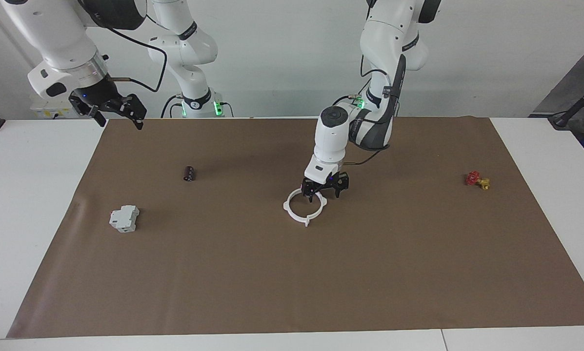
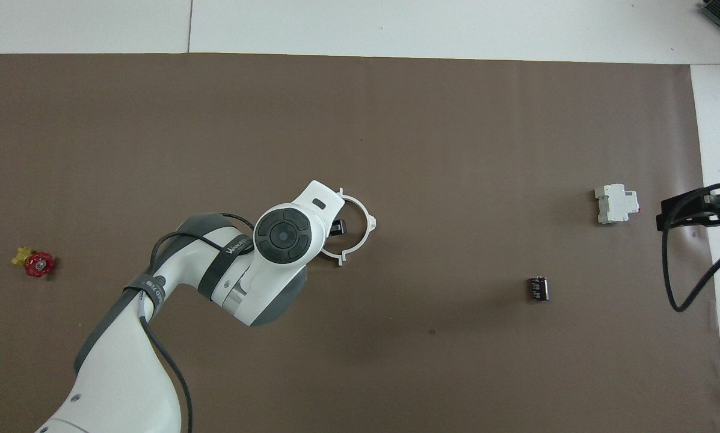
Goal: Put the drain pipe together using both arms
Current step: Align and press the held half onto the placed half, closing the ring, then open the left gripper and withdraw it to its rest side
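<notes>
Left gripper (image 1: 325,187) hangs jaws apart at the drain pipe's (image 1: 302,210) 1 o'clock rim; right gripper (image 1: 109,107) waits, spread wide.

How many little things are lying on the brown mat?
4. A white ring mid-mat under the left gripper; a grey-white block and a small dark cylinder toward the right arm's end; a red-and-yellow valve toward the left arm's end.
</notes>
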{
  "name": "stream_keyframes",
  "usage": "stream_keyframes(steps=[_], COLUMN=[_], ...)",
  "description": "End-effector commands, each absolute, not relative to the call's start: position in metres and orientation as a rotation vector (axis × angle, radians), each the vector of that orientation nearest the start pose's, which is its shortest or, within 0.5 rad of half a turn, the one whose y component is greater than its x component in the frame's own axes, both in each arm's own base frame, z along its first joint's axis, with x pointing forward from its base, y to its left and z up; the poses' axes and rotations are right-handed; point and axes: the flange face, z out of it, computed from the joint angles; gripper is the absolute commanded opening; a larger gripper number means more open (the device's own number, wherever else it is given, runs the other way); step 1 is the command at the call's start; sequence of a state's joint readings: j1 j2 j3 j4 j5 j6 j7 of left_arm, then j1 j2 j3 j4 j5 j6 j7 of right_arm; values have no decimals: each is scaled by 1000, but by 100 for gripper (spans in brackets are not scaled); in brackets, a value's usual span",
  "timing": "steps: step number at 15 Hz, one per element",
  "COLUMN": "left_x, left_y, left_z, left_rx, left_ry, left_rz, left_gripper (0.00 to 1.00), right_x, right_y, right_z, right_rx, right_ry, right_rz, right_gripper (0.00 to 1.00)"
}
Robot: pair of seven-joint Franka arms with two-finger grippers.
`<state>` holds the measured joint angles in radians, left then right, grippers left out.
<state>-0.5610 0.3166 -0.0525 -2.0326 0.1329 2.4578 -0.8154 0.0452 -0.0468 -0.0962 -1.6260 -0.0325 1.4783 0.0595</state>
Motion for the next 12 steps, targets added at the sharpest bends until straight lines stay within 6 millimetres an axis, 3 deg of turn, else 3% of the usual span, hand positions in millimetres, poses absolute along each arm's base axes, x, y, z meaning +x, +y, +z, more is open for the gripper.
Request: stream_keyframes(steps=[1,3,5,7,10,12], left_x=[497,497,500,505,508,514], left_y=[-345,-339,-327,-299,-266,-225], left_z=[302,308,341,381,423,453], left_rx=[-3119,-3096,-3091,-3075,-3052,-3031], left_ry=[-170,-172,-197,-243,-289,-176], left_rz=[-195,-163,-181,-186,-180,-135], left_gripper=[100,100,100,100,100,100], right_x=[522,522,522,522,522,522], right_y=[-32,-32,-32,-32,-32,-32], right_z=[619,619,619,619,619,619], right_rx=[-3153,-3153,-3153,-3154,-3153,-3153], right_ry=[187,187,187,185,187,187], right_rz=[146,146,146,146,146,148], right_gripper=[100,100,100,100,100,100])
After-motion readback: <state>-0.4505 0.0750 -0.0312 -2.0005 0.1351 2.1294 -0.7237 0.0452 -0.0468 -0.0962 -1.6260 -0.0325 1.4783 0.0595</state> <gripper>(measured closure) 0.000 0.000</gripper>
